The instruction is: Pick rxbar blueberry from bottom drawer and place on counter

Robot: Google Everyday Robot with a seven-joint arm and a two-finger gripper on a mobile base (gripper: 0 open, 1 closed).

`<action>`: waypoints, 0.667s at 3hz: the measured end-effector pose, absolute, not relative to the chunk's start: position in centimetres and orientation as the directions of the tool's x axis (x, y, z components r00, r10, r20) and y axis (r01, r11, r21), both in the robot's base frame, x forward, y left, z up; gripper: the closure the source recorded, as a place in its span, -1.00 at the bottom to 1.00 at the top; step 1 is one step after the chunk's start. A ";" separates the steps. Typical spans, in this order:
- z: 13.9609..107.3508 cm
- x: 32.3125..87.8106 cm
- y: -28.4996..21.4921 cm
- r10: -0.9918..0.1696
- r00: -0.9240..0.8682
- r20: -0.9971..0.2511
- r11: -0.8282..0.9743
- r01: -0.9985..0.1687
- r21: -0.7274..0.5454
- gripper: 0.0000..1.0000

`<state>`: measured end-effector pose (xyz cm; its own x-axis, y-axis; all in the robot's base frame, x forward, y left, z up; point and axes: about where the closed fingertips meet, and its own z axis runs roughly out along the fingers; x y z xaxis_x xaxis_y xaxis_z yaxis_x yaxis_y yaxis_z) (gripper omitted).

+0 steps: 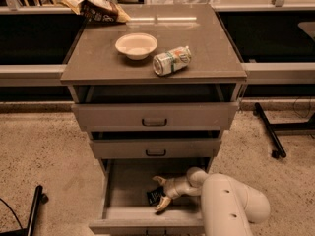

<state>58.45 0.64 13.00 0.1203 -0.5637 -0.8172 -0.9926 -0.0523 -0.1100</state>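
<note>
Jaws stand spread inside the bottom drawer (125, 186), one finger toward the back and one toward the front panel. The rxbar blueberry (154, 195) lies flat on the drawer floor between them; whether either finger touches the wrapper I cannot tell. The white arm (231, 205) reaches in from the right.

The step in hand looks like the grasp. To do it well, the jaws should sit low enough to catch the thin bar across its narrow sides, centred, and close firmly before any lift. The lift should go up and out toward the front, since the middle drawer (155, 148) overhangs the rear of the opening.

On the bench (206, 48), the bowl (136, 45), the tipped can (171, 61) and the snack bag (98, 9) take the left and middle, so the right side suits the placing.
</note>
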 end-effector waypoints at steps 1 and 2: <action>12.2 58.6 -0.1 -0.578 0.095 -0.810 -0.034 -0.995 -0.093 -0.62; 11.5 58.7 -0.6 -0.588 0.079 -0.805 -0.027 -0.997 -0.078 -0.53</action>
<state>58.67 -0.57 11.46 0.0786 -0.5878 -0.8052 -0.9966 -0.0268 -0.0777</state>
